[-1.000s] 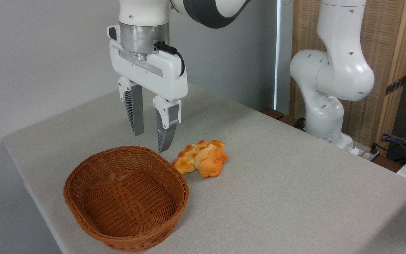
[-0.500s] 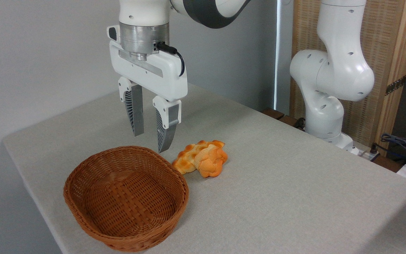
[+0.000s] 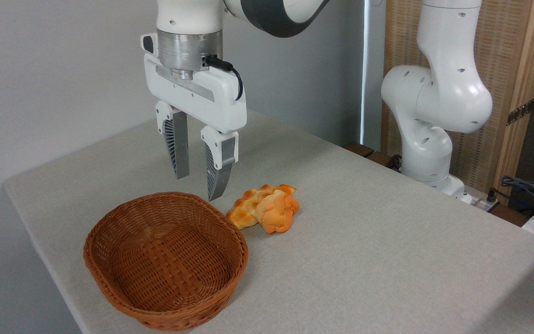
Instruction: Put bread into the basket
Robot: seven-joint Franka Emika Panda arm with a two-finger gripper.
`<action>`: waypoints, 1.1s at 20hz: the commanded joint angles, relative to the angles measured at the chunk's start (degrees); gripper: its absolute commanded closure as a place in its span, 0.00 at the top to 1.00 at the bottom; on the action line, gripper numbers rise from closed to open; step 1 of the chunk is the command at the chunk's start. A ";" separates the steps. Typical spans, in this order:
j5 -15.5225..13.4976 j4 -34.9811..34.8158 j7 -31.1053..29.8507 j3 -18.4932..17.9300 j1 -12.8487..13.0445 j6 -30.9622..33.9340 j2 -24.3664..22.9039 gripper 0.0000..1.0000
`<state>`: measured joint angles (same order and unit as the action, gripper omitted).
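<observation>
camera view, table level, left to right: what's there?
basket → gripper, hanging open above the basket's far rim → braided loaf → bread, resting against the loaf → robot base at the table's far right edge.

My arm [image 3: 267, 14] is cut off by the top edge. The bread [image 3: 277, 212] hides part of the braided loaf [image 3: 247, 206] behind it.

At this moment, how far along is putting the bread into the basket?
Nothing looks done: the basket is empty. The bread lies on the table just right of it, against a braided loaf. The gripper hangs open above the basket's far rim, holding nothing. Grasping, carrying and dropping are all left.
</observation>
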<state>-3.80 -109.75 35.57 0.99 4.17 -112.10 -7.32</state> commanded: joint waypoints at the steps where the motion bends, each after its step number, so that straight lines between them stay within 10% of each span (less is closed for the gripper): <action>1: -0.77 0.85 -0.33 0.51 -0.48 0.30 0.55 1.00; 22: -0.86 -12.58 -0.15 0.51 3.47 5.31 -7.96 1.00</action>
<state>-3.84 -116.76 35.57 1.75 6.09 -107.10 -11.48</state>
